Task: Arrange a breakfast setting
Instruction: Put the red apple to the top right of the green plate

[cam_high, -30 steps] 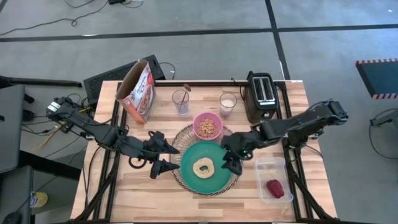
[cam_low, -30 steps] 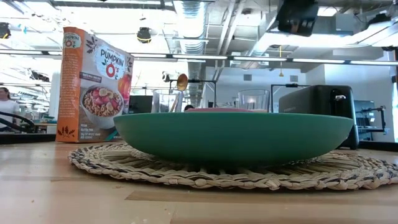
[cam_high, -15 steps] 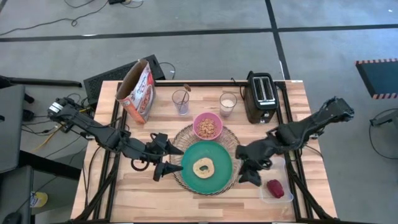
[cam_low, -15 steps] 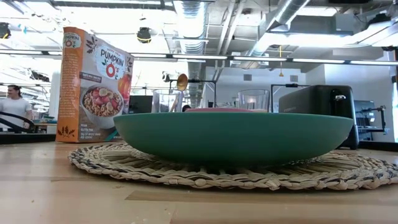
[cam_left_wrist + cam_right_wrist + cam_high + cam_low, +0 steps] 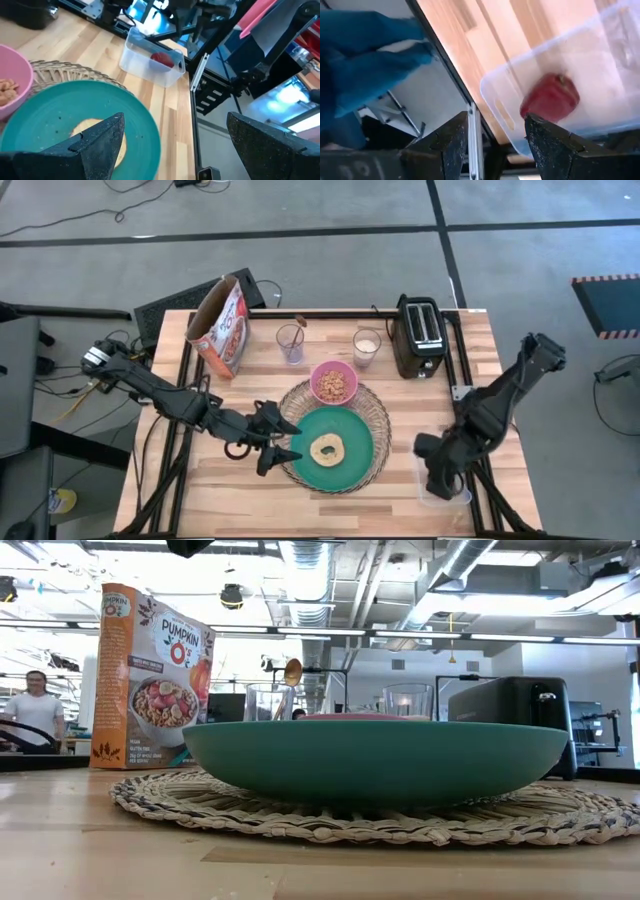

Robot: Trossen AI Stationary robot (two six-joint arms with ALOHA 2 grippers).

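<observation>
The teal plate sits on the round woven charger and carries the tan bagel. The pink bowl, filled with cereal, rests on the charger's far edge. The dark red fruit lies in the clear tub at the near right and also shows in the left wrist view. The spoon stands in a glass. My left gripper is open and empty at the plate's left rim. My right gripper is open over the tub, its fingers short of the fruit.
A cereal box stands at the far left, a cup of milk and the black toaster along the far edge. The tub is close to the table's right near edge. A person stands in the room behind.
My right gripper has swung from the plate's right rim toward the table's right and near edges and now hangs over the clear tub, covering the fruit in the high view. My left gripper has crept a little closer to the plate's left rim.
</observation>
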